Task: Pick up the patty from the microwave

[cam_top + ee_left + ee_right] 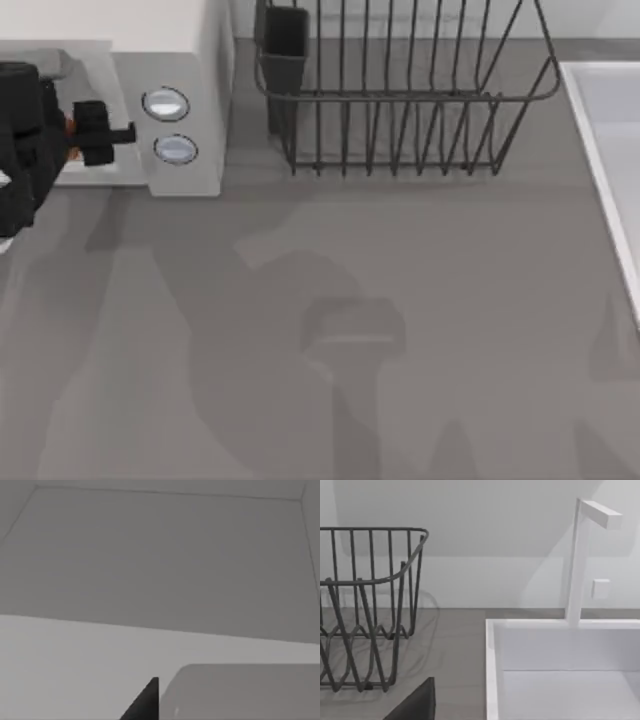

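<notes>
Reaching into the microwave [190, 60], left end effector [75, 135] meets patty [70, 153].

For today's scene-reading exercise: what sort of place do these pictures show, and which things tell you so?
Most likely a kitchen counter: a microwave with two knobs at the left, a wire dish rack beside it, and a white sink with a tap at the right.

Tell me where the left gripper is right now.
In the top view the left gripper is at the table's far left, reaching into the microwave opening, just left of the two knobs; an orange speck shows beside it, likely the patty.
</notes>
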